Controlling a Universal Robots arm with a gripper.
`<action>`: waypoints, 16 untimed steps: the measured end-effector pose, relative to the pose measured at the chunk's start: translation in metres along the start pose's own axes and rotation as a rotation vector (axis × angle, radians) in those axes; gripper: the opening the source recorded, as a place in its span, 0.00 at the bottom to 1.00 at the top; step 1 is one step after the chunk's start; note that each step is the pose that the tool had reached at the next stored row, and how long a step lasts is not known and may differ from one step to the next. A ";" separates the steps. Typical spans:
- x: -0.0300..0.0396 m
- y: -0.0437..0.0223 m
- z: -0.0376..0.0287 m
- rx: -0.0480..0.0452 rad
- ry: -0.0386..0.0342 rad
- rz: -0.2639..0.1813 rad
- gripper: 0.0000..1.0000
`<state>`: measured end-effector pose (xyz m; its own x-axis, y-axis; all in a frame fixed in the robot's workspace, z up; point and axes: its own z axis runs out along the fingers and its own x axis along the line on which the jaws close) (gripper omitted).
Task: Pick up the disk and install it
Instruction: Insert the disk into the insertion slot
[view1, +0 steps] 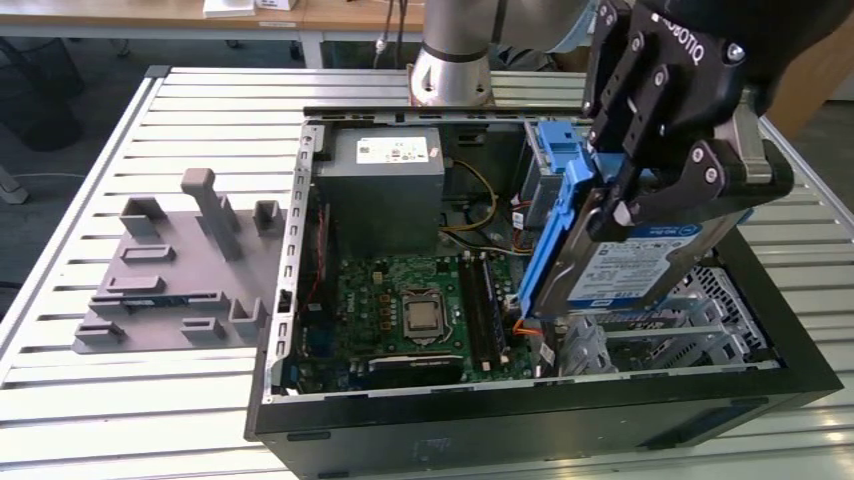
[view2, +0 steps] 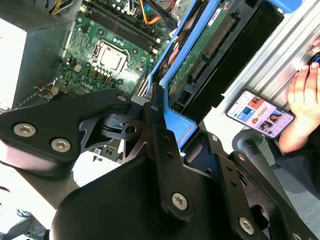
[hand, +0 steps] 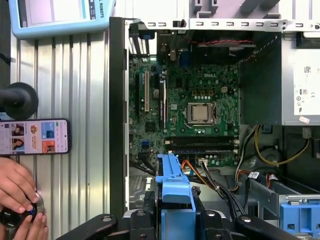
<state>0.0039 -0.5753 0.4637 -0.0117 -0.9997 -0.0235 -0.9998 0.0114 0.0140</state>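
Your claw (view1: 638, 195) is clamped on the disk (view1: 641, 268), tilted over the computer case (view1: 534, 425) beneath it. Install step, judged unseated; alignment needed.

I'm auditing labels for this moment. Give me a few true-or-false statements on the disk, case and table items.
1. The gripper has its jaws shut on the disk. True.
2. A grey fixture sits on the table, to the exterior view's left of the case. True.
3. The disk lies flat on the table. False: it hangs tilted above the open case.
4. The phone lies inside the case. False: it lies on the table outside, near a hand.
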 end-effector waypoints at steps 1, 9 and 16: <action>0.0005 -0.0012 0.0019 -0.0001 0.0000 0.000 0.36; 0.0020 -0.0214 0.0067 -0.0012 0.0003 0.000 0.36; 0.0021 -0.0235 0.0067 -0.0014 0.0002 0.000 0.36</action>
<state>0.0274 -0.5775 0.4566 -0.0116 -0.9997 -0.0233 -0.9998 0.0113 0.0155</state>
